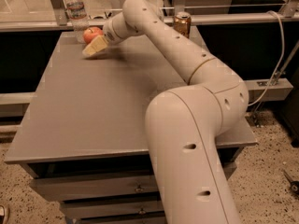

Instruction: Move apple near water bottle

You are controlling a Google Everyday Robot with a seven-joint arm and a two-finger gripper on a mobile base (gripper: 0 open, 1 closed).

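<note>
The apple (92,32) sits on the surface (93,120) just beside the water bottle (76,13), to its right in the view. The pincer (95,46) hangs low, near the bottle on its camera side; I cannot tell whether it is released or clenched. Judged placed: lift clear, moving away from the bottle, so nothing is nudged.

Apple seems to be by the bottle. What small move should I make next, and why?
Probably ease the gripper straight back toward the middle of the table. The apple sits right beside the water bottle, so placement looks done. The gripper is close in front of the apple, and a straight retreat should avoid nudging it.
</note>
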